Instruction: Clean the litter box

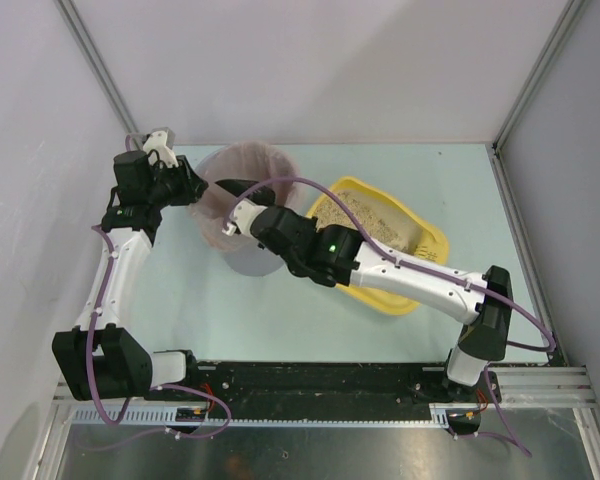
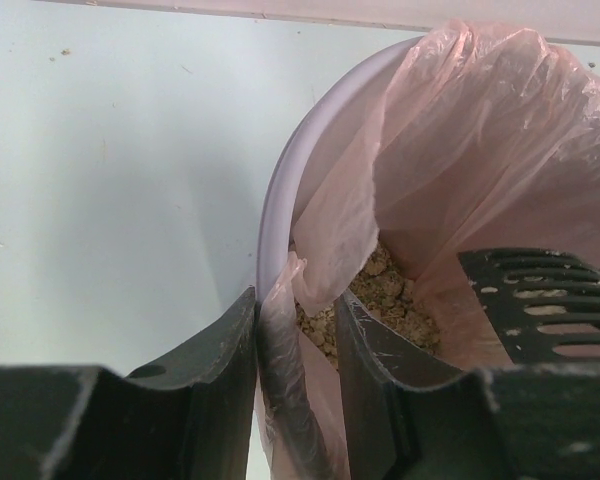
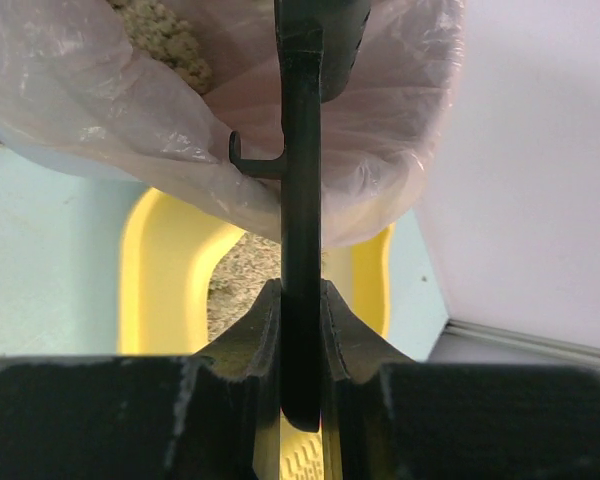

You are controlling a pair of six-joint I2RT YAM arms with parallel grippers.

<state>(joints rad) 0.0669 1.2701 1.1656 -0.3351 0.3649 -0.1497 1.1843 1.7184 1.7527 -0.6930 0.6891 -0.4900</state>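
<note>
The yellow litter box (image 1: 427, 238) with beige litter lies right of centre; it also shows in the right wrist view (image 3: 160, 270). My right gripper (image 1: 242, 212) is shut on the handle of the black slotted scoop (image 3: 301, 200) and holds its head (image 1: 232, 186) over the grey bin (image 1: 242, 262) with the pink bag liner (image 2: 450, 150). The scoop's head (image 2: 545, 300) shows inside the bin's mouth. My left gripper (image 2: 295, 310) is shut on the bin's rim and liner at its left side (image 1: 195, 188). Clumps of litter (image 2: 385, 295) lie in the bag.
White walls stand at the back and both sides. A metal frame post (image 1: 525, 90) rises at the back right. The black base rail (image 1: 320, 380) runs along the near edge.
</note>
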